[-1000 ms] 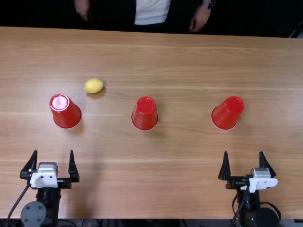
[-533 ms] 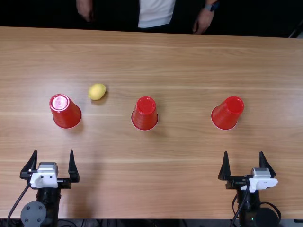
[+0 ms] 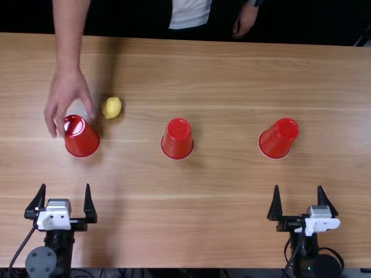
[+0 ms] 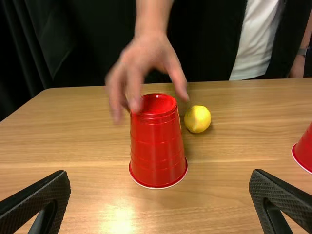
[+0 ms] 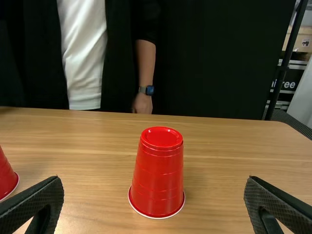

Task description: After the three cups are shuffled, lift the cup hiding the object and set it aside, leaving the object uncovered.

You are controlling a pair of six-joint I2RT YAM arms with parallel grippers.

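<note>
Three red cups stand upside down in a row: the left cup point(image 3: 80, 136) point(image 4: 157, 141), the middle cup point(image 3: 177, 139) point(image 4: 304, 149) and the right cup point(image 3: 279, 138) point(image 5: 157, 172). A yellow lemon point(image 3: 112, 108) point(image 4: 197, 119) lies uncovered just behind and right of the left cup. A person's hand point(image 3: 66, 99) point(image 4: 144, 63) hovers over the left cup's top from across the table. My left gripper point(image 3: 64, 201) point(image 4: 161, 214) stands open near the front edge, in front of the left cup. My right gripper point(image 3: 297, 201) point(image 5: 156, 214) stands open in front of the right cup.
The wooden table point(image 3: 232, 75) stretches wide behind the cups. A person stands at the far edge, the other hand point(image 3: 246, 20) hanging there.
The person's arm has come in from the far side and the hand now reaches the left cup. The yellow lemon has rolled slightly back and forth beside it. Both arms are still.
</note>
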